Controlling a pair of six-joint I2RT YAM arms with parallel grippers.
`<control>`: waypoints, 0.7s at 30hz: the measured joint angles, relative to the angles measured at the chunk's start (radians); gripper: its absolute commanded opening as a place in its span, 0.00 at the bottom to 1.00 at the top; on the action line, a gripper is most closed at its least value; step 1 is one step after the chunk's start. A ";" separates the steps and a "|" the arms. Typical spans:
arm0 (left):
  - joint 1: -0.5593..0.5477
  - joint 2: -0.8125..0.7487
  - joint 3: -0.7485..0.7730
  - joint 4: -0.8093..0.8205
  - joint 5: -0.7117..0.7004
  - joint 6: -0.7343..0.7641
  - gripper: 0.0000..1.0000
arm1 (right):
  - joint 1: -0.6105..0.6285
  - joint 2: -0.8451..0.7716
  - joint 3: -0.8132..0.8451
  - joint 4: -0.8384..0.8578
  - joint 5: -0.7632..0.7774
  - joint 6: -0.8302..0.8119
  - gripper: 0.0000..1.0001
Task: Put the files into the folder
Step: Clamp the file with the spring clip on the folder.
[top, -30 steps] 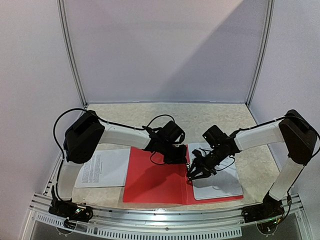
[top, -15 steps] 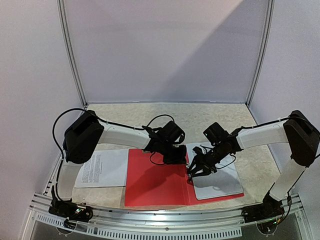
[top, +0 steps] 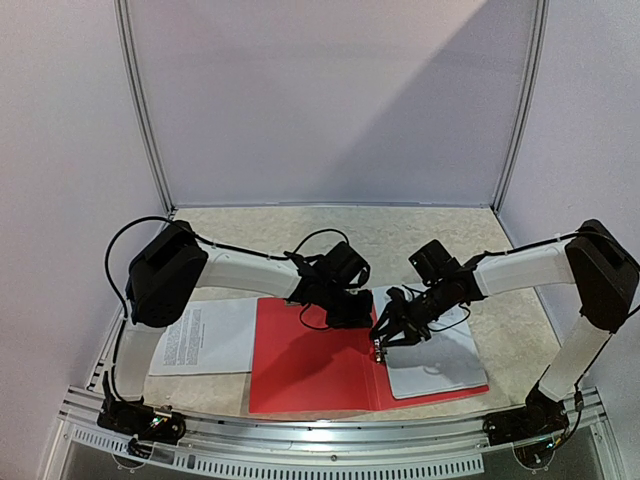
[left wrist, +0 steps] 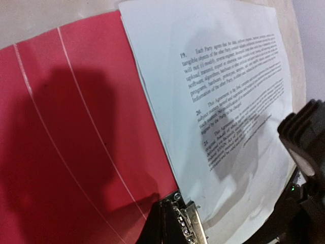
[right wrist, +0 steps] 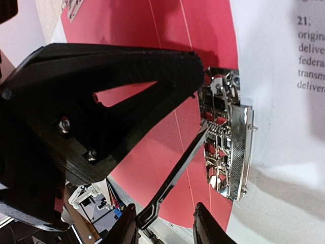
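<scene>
Right pincer [top: 385, 335]: low over the spine of the open red folder [top: 300, 370], directly at the metal clip [right wrist: 228, 147]. Jaws part open. The clip's thin black lever [right wrist: 175, 175] runs through the gap between them. Cannot tell whether either finger touches it, and no firm grip is visible.

Left pincer [top: 348, 312]: shut, tip down on the spine at the far end of the metal clip, close to the right pincer. Cannot tell if anything is pinched in it.

Clip: sits on the spine's right side, at the left margin of a printed sheet [top: 440, 365].

Printed sheet: lies flat on the folder's right cover, numbered paragraphs of dense black text legible in both wrist views.

Folder: lies opened flat at the near middle of the desk [top: 400, 235], left cover bare red.

Loose sheets [top: 205, 335]: on the desk just beside the folder's left edge, under the left arm, outside the folder.
</scene>
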State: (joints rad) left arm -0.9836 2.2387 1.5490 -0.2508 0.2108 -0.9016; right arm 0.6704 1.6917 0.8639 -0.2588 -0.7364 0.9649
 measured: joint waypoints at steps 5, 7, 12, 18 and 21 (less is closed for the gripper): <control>0.000 0.000 0.000 0.000 0.000 0.001 0.00 | -0.018 0.000 -0.010 0.030 -0.006 0.021 0.37; 0.000 0.000 0.000 0.000 0.000 0.003 0.00 | -0.026 0.003 -0.012 0.047 -0.007 0.030 0.37; 0.000 0.000 0.000 0.000 0.000 0.006 0.00 | -0.039 0.039 -0.016 0.105 -0.031 0.069 0.37; 0.000 0.000 0.000 0.000 0.000 0.011 0.00 | -0.042 0.051 -0.018 0.141 -0.053 0.104 0.37; 0.000 0.000 0.000 0.000 0.000 0.011 0.00 | -0.042 0.051 -0.020 0.148 -0.060 0.112 0.39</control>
State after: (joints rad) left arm -0.9836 2.2387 1.5490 -0.2504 0.2108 -0.8902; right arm 0.6289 1.7424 0.8436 -0.1108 -0.7963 1.0771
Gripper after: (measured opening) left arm 0.005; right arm 0.370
